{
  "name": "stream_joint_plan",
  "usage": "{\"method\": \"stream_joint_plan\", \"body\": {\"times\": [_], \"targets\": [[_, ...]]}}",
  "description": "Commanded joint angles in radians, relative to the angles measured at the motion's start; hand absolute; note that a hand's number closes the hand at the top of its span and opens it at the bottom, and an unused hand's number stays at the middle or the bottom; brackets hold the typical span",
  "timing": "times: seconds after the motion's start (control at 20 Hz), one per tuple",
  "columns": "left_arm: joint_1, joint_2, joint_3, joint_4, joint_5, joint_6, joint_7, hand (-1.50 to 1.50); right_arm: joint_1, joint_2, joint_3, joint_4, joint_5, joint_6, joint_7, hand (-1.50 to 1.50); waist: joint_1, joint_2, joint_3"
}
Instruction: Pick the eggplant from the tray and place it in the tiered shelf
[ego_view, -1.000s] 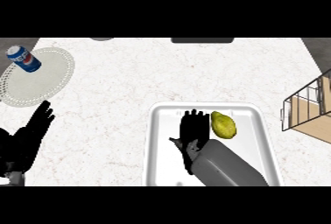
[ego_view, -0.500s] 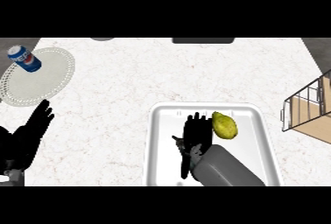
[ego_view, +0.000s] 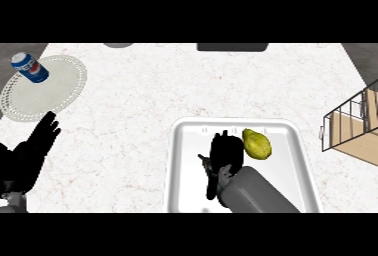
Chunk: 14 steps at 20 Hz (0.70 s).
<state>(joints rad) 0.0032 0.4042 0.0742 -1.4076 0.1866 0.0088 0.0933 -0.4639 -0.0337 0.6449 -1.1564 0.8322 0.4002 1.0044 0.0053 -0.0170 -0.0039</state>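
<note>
Down over the white tray (ego_view: 184, 165), the right hand (ego_view: 225, 152) hangs with its fingers curling closed over the dark eggplant under it. Just to the right of its fingers lies a yellow-green pear, resting on the tray floor near the far rim. Whether the fingers brush its side or sit a sliver apart cannot be told. The grey forearm (ego_view: 255, 192) comes up behind the hand from the lower edge and covers the near part of the tray.

Farther right of that hand, at the counter's edge, stands the wire shelf (ego_view: 354, 125) with a wooden level inside it.

Well off to the left, the left hand (ego_view: 37, 145) rests open, fingers spread and pointing up. Beyond its fingertips lies a round white plate (ego_view: 52, 87), and a blue can (ego_view: 29, 67) stands on the plate's far left part.
</note>
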Motion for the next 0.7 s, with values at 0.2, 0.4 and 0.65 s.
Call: {"method": "stream_joint_plan", "body": {"times": [0.2,0.4,0.65], "targets": [[0.078,-0.051,-0.021,-0.064,-0.03,0.005,-0.009,0.0,0.045,0.008,0.03,0.022,0.117,0.003,0.031,1.5,0.003,0.015,0.004],[0.012,-0.023,0.03,-0.065,-0.02,-0.007,0.057,0.0,0.021,0.012,0.02,-0.058,0.172,0.027,0.02,1.5,-0.002,0.015,0.004],[0.067,-0.022,0.048,-0.057,-0.026,-0.012,0.005,0.0,0.167,-0.177,0.006,-0.425,0.174,-0.017,-0.074,1.5,-0.027,0.005,0.004]]}}
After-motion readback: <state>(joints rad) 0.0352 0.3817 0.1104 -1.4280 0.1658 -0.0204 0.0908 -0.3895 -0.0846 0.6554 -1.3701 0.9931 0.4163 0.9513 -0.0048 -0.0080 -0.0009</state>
